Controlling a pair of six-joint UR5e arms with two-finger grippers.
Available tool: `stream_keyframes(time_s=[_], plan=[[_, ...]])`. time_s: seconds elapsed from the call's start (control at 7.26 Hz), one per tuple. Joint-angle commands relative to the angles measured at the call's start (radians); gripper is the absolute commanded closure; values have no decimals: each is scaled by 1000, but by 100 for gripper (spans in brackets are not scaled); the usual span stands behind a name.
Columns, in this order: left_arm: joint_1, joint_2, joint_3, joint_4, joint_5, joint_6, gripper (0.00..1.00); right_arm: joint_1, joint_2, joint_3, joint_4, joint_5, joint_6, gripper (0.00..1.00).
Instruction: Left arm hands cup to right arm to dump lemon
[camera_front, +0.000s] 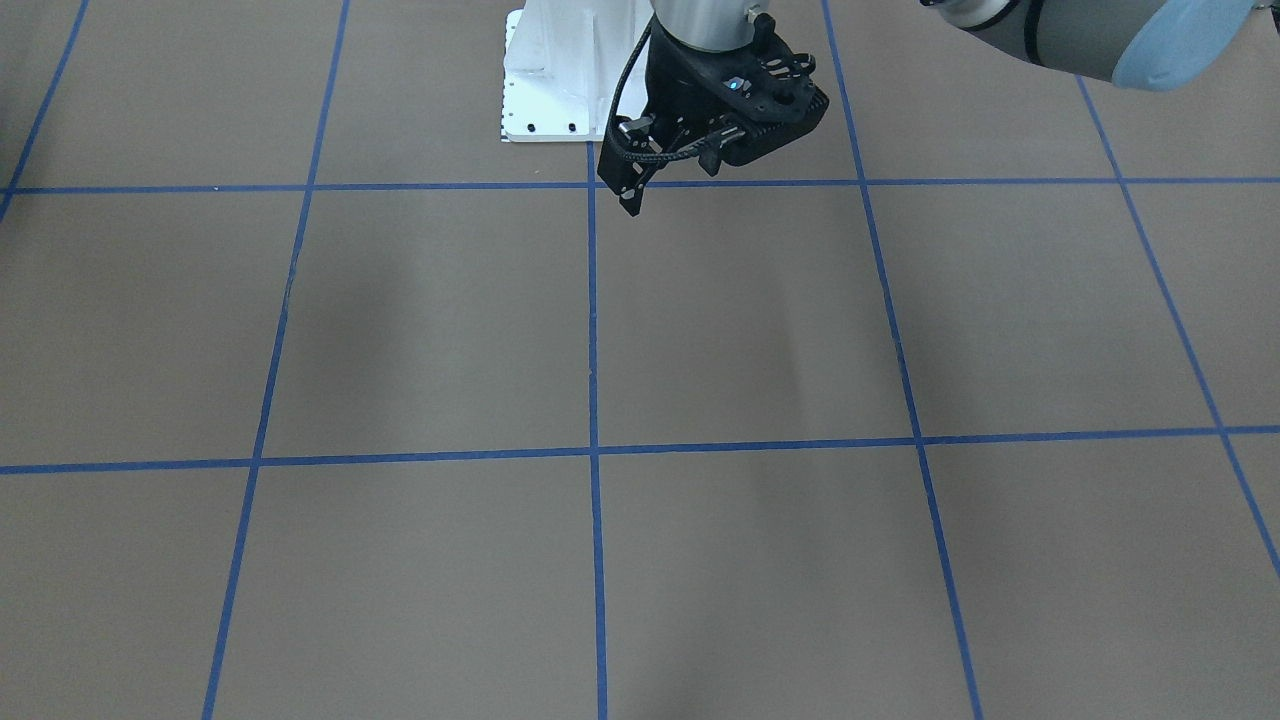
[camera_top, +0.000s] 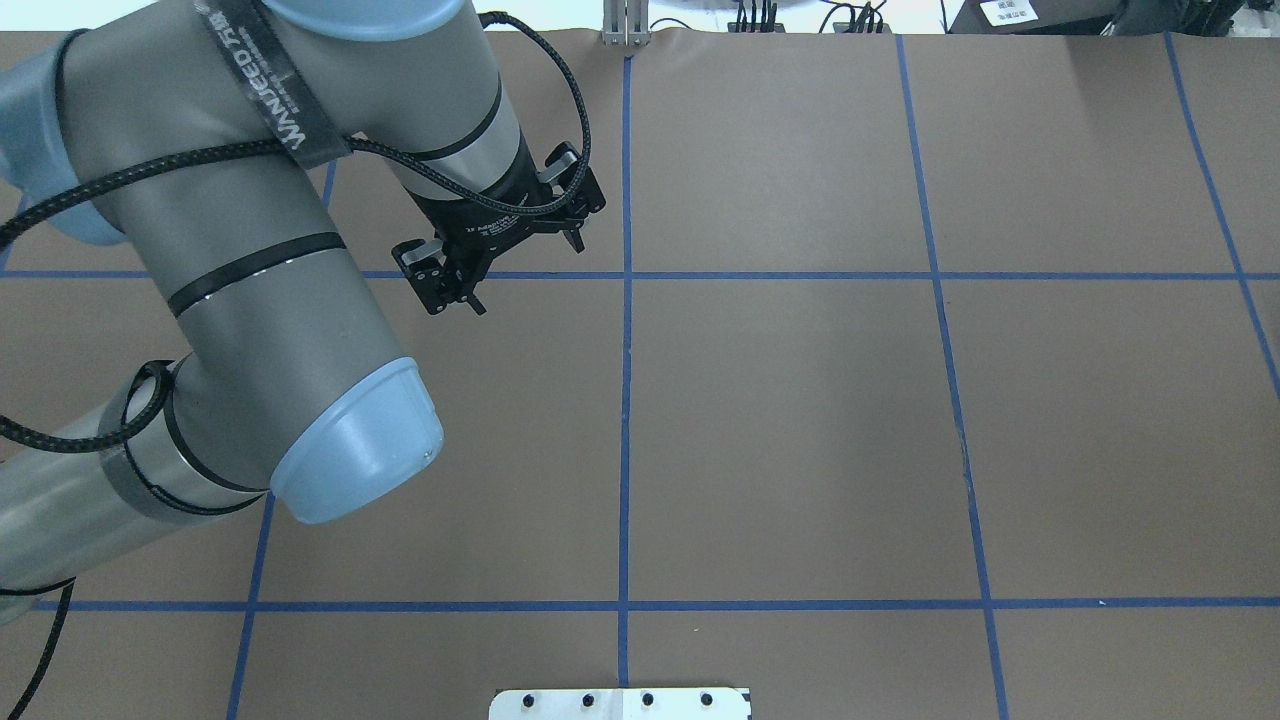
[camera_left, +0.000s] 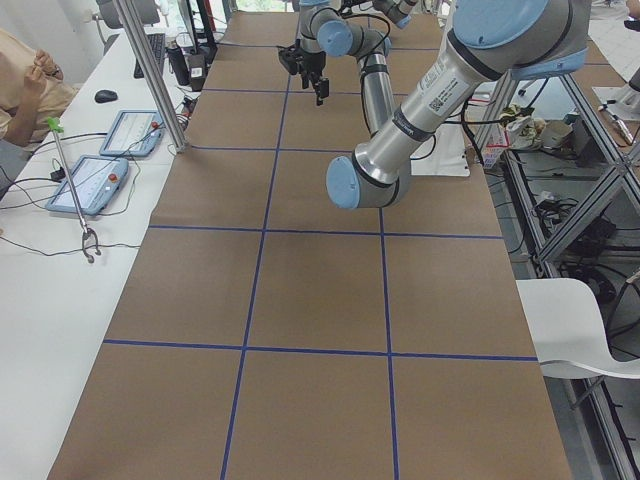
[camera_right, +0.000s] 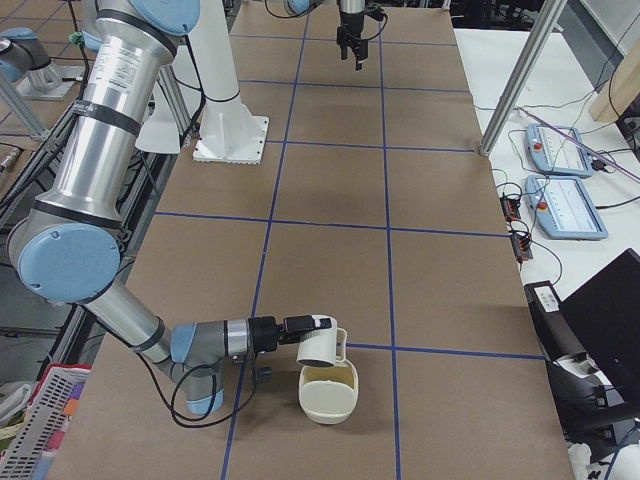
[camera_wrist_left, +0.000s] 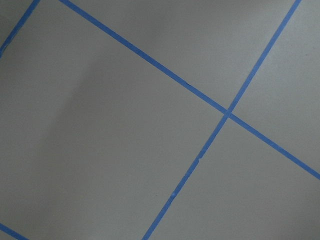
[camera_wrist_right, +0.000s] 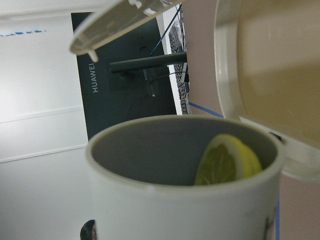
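Note:
My right gripper (camera_right: 303, 332) is shut on the white cup (camera_right: 322, 348) and holds it in the air just above a white container (camera_right: 328, 400) near the table's right end. In the right wrist view the cup (camera_wrist_right: 180, 200) fills the lower frame, and a yellow-green lemon slice (camera_wrist_right: 227, 160) leans against its grey inner wall. The container's rim (camera_wrist_right: 225, 75) stands right beside it. My left gripper (camera_top: 505, 258) hangs open and empty over the far left part of the table, far from the cup. It also shows in the front-facing view (camera_front: 670, 180).
The white robot base plate (camera_front: 540, 90) sits at the table's near edge. Aluminium posts (camera_right: 510, 80), control tablets (camera_right: 565, 205) and a dark monitor (camera_right: 600, 320) line the operators' side. A person (camera_left: 25, 80) sits beyond that side table.

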Motion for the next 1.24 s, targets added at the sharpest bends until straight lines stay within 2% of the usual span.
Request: stream_keyframes(time_s=[0.0,0.28,0.55,0.69,0.96,1.1], plan=[[0,0,0,4,5,0,0,97,2,0,0,97,114,86],[0,-5,-2,28,11,-1,0,161,17,1,1,174,203,85],[0,-8,-5,63,46,-1,0,179,20,1,0,190,286,84],[19,-9,-8,77,93,0,0,183,22,1,0,191,327,84],[26,-20,-16,85,97,0,0,273,23,0,0,291,401,83],[26,-31,-16,109,98,0,0,293,23,3,0,305,456,82]])
